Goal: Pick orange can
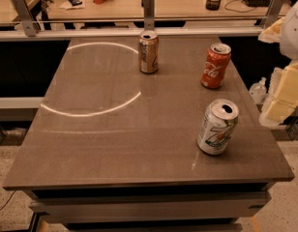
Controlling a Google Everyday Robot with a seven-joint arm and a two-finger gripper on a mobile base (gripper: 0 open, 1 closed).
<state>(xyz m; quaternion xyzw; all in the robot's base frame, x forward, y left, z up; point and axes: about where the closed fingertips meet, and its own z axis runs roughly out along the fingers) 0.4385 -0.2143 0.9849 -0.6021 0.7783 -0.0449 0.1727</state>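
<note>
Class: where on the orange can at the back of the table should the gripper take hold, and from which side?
Grip the orange can around mid-body: it stands upright, and its straight round wall suits parallel jaws. Probably come in level from the right, where the gripper sits beside the table, keeping clear of the Coca-Cola can.

The slim aluminium orange can is found upright on the far side of the grey-brown table. A red Coca-Cola can and a white-green 7UP can are set rightward. The cream gripper is seen off the right edge.
</note>
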